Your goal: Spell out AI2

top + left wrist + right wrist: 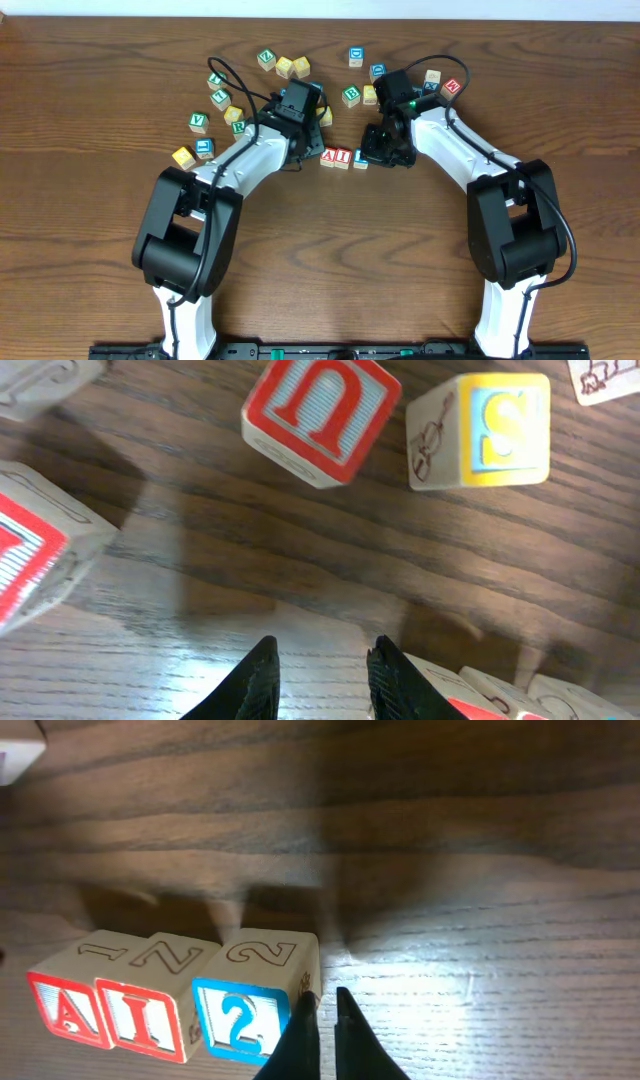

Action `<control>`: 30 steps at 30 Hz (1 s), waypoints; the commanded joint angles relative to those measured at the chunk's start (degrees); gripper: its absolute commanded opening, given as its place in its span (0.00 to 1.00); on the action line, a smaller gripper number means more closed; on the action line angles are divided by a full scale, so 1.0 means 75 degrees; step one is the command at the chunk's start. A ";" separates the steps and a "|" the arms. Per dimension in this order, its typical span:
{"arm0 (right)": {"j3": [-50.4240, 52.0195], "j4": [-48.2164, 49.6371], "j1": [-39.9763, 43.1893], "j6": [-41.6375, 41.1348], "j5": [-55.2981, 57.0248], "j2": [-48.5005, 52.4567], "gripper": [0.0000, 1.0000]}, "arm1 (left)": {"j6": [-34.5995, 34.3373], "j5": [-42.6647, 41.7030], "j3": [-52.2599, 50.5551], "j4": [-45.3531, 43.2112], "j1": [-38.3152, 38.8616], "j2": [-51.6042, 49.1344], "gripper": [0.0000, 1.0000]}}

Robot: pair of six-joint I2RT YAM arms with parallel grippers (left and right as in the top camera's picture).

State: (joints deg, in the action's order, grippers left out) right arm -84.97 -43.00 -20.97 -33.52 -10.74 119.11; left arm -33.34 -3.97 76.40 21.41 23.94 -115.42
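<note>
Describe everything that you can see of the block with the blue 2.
The blue 2 block looks like a pale wooden cube. Its front face has a blue frame and a blue 2; its top face carries an outlined 2. It sits flat on the wood table, last in the row, a small gap from the I block, which follows the A block. The right tool, nearly closed, stands at its right edge; contact cannot be told.
</note>
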 commanded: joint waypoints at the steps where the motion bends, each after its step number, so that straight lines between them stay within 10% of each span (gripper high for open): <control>1: 0.0058 0.0117 -0.0026 -0.0006 -0.0023 0.0023 0.03 | -0.0230 -0.0149 -0.0044 0.0047 0.0067 -0.0015 0.30; 30: 0.0058 0.0274 -0.0210 0.0388 -0.0023 0.0023 0.01 | -0.0259 -0.0449 -0.0044 0.0460 0.0522 -0.0041 0.30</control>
State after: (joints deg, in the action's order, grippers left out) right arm -84.95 -40.73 -21.52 -32.23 -9.34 119.11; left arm -34.59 -5.56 76.40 23.97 26.89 -115.42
